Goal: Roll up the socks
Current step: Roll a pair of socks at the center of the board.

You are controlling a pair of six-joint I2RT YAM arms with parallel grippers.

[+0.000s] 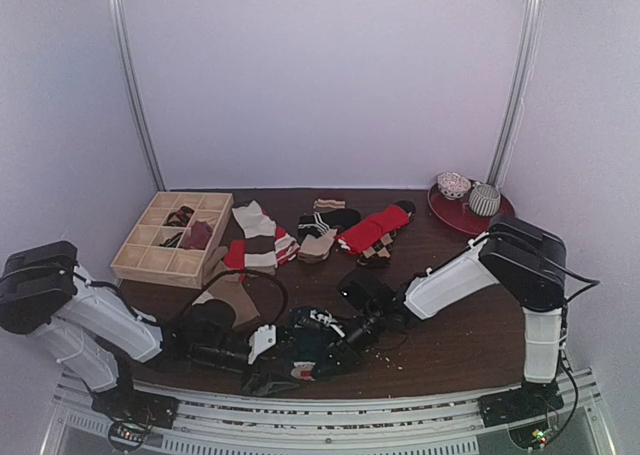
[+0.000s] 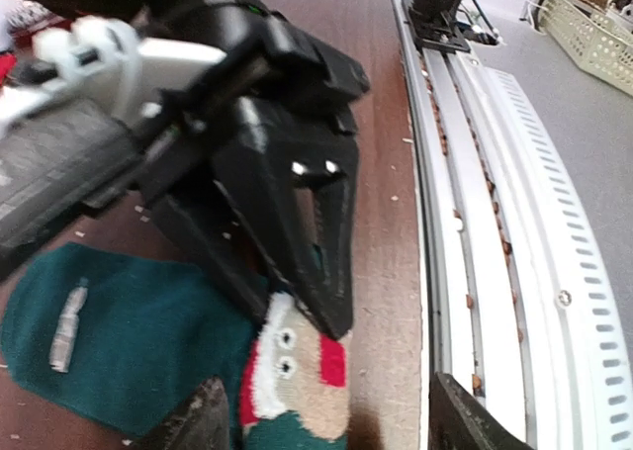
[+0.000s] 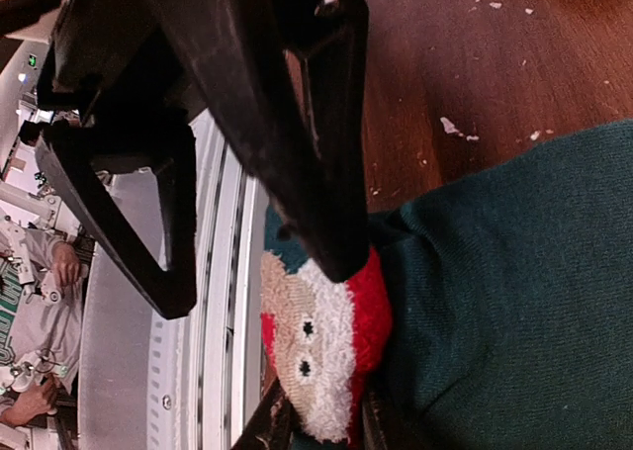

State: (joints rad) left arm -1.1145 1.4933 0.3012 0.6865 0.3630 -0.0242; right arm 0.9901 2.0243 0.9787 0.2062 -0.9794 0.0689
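A dark teal sock [image 2: 129, 341] with a Santa face [image 2: 287, 371] at its end lies on the table's near edge, close to the rail; it shows as the teal sock [image 1: 308, 347] from above. In the right wrist view my right gripper [image 3: 318, 430] is shut on that Santa end [image 3: 316, 341]. From the left wrist its black jaws come down together onto the fabric. My left gripper [image 2: 331, 425] stands open astride the same end, one finger over the teal part and the other over the rail. More socks [image 1: 320, 230] lie farther back.
A wooden divided box [image 1: 170, 237] holding a few socks stands at the back left. A red plate [image 1: 445, 210] with two bowls is at the back right. The metal rail [image 2: 514, 223] runs right beside the sock. A red sock [image 1: 372, 230] lies mid-table.
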